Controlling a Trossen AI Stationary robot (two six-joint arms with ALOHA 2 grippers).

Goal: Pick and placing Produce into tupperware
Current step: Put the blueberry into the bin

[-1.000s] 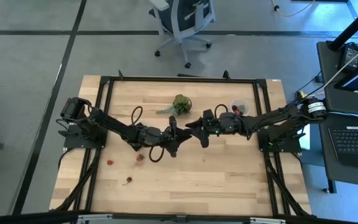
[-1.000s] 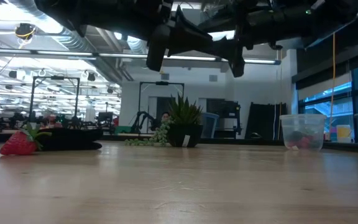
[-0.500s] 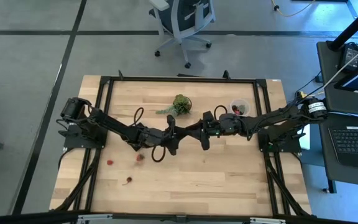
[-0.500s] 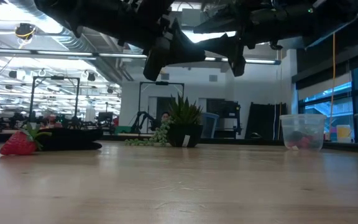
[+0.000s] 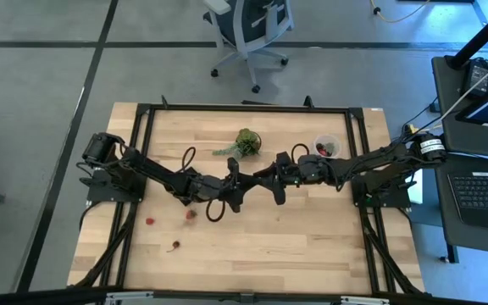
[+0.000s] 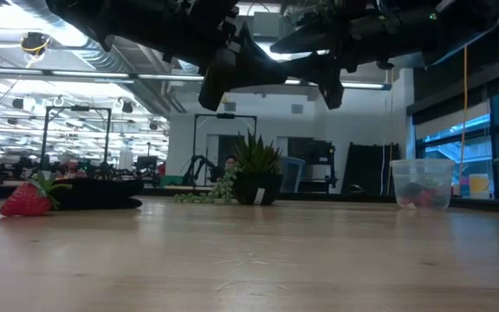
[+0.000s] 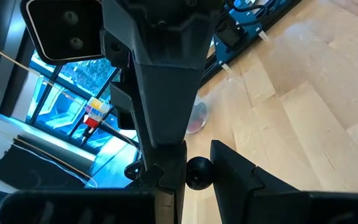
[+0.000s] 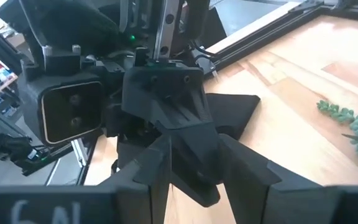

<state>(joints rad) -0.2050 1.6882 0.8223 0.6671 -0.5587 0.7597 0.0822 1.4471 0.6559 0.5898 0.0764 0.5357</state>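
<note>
From above, the left gripper and right gripper meet tip to tip over the middle of the wooden table. The tupperware sits near the far right edge, and three red berries lie near the left.

At table height, both grippers hang well above the wood; a strawberry rests at left.

The left wrist camera shows a dark berry pinched between the left fingers.

The right wrist camera shows the right fingers slightly parted around the left gripper's tip; whether they grip anything is unclear.
</note>
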